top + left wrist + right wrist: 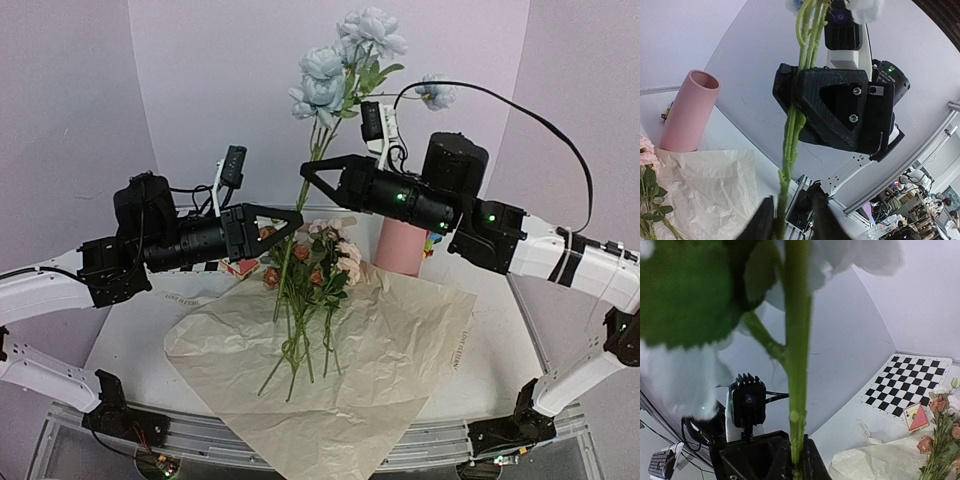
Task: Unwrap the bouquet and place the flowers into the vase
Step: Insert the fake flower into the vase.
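A pale-blue flower stalk [318,150] stands nearly upright above the table, its blooms [322,82] high at the back. My right gripper [307,172] is shut on its green stem [797,390]; in the right wrist view the jaws [797,467] pinch it. Just below, my left gripper [297,217] is open, its fingers [760,222] standing loosely either side of the same stem [785,185]. The unwrapped paper [350,360] lies flat, with the other flowers [318,268] on it. The pink vase [402,246] stands upright behind the paper, also in the left wrist view [687,112].
Small coloured toy blocks [240,266] sit beside the vase. A checkerboard [905,385] and a pink card [916,416] lie on the table. White walls close in the back and sides.
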{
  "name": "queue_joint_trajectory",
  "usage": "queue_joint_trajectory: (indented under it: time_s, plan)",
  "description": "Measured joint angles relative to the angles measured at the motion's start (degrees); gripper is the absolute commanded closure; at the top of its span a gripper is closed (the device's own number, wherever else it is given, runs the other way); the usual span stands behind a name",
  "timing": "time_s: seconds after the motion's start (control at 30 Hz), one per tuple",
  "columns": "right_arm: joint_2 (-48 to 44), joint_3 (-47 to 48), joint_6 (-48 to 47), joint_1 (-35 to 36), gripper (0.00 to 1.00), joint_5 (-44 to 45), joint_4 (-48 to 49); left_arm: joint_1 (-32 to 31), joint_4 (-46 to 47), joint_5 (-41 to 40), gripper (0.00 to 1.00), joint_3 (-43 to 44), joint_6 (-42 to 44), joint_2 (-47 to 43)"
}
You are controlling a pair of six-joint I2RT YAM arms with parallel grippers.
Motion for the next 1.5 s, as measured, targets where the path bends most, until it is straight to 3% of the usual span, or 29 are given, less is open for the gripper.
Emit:
queue_joint_trajectory:
  time_s: [0.2,0.5,0.6,0.73,1.07,1.5]
  plan:
    - [-3.75,-1.49,-6.94,0.38,1.0,10.36,-3.46,-0.05,1.73,-1.72,0.24,-2.44,-0.39,-1.17]
    - [-7.77,0.37,-28.89,-0.24,1.0,30.23,-6.58,-0.04,1.96,-7.72,0.2,-8.45,-0.43,-5.42]
    - [-6.84,4.04,-35.71,-1.74,1.0,33.21,-7.6,-0.05,2.02,-8.68,0.2,-9.12,-0.45,-6.32]
    - [-5.17,10.02,-40.33,-7.12,1.0,33.44,-7.98,-0.05,1.97,-8.99,0.2,-9.76,-0.47,-7.18]
    - [0.37,19.75,-40.88,-18.85,1.0,30.06,-9.8,-0.05,1.85,-9.44,0.21,-11.45,-0.93,-8.8]
    - [3.8,14.4,-31.24,-28.21,1.0,23.61,-11.48,-0.05,1.89,-10.32,0.21,-11.46,-1.53,-8.58]
